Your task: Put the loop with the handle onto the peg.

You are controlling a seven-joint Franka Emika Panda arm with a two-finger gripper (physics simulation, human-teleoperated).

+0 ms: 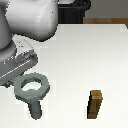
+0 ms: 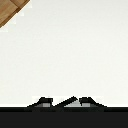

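A: Where the loop with the handle point(image 1: 31, 90) lies flat on the white table point(image 1: 75, 55), what is it like?
B: Dull grey metal, angular outside, with a round hole and a stubby tab handle. It lies at the exterior view's left, beside the pale arm.
A: And the brown piece?
B: A square wooden block point(image 1: 95, 105), upright, well apart toward the exterior view's right.
A: The hand point(image 2: 64, 102)?
B: Only dark fingertips show; I cannot tell how far apart, or whether anything is held.

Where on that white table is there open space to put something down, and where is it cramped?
Bare tabletop lies between the metal loop with the handle and the brown wooden block, and beyond the block toward the far edge. It is crowded at the exterior view's left, where the robot arm hangs over the loop.
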